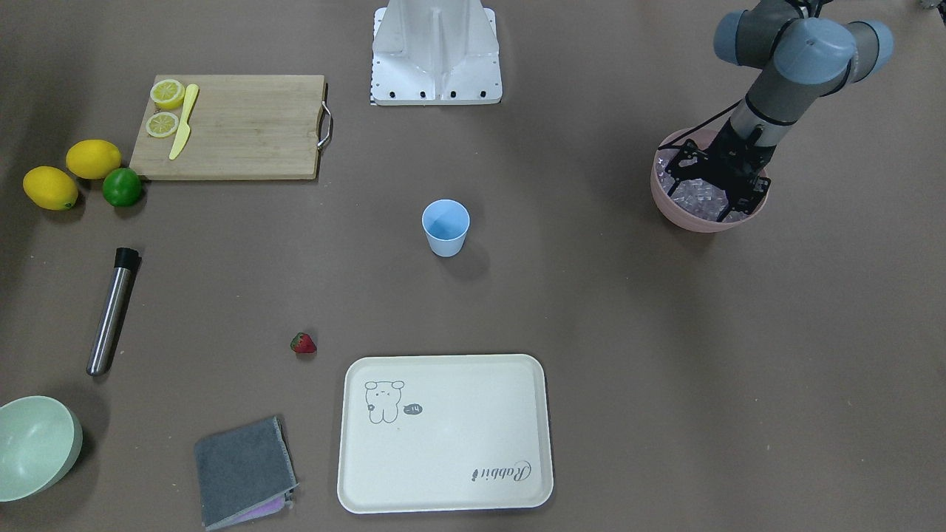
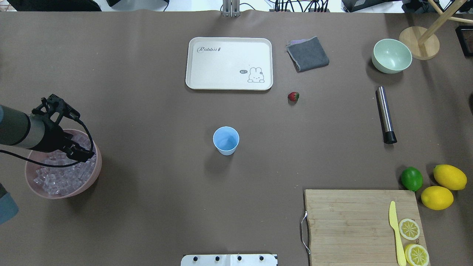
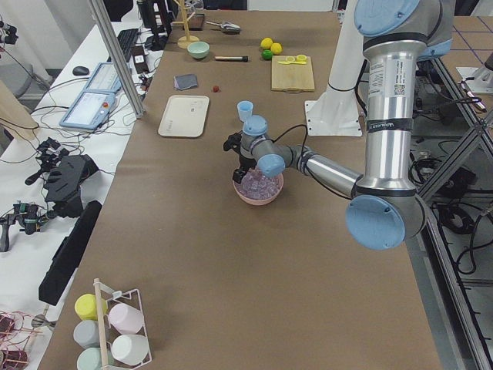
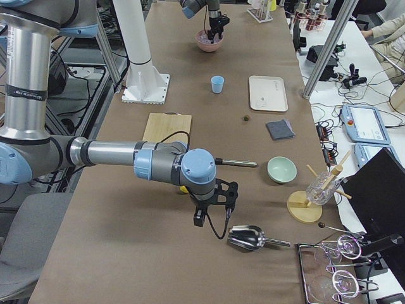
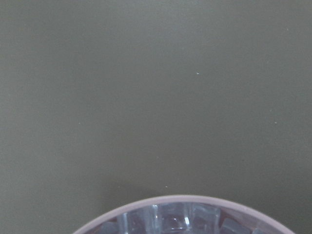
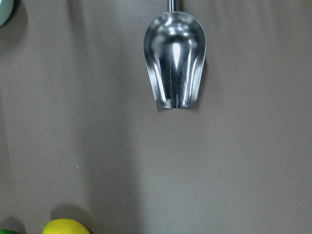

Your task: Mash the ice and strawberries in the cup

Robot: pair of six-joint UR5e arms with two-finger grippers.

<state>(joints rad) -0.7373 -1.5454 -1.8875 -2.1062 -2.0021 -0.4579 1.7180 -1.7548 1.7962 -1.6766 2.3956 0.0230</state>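
Plainly, ice [image 2: 51, 181] in pink bowl [image 2: 89, 180]

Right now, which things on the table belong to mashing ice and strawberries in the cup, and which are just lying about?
For the job: ice, pink bowl holding it, strawberry, cup, steel rod (probably the masher).

Lying about: tray, cloth, green bowl, cutting board, knife, lemon slices, whole lemons, lime, scoop.
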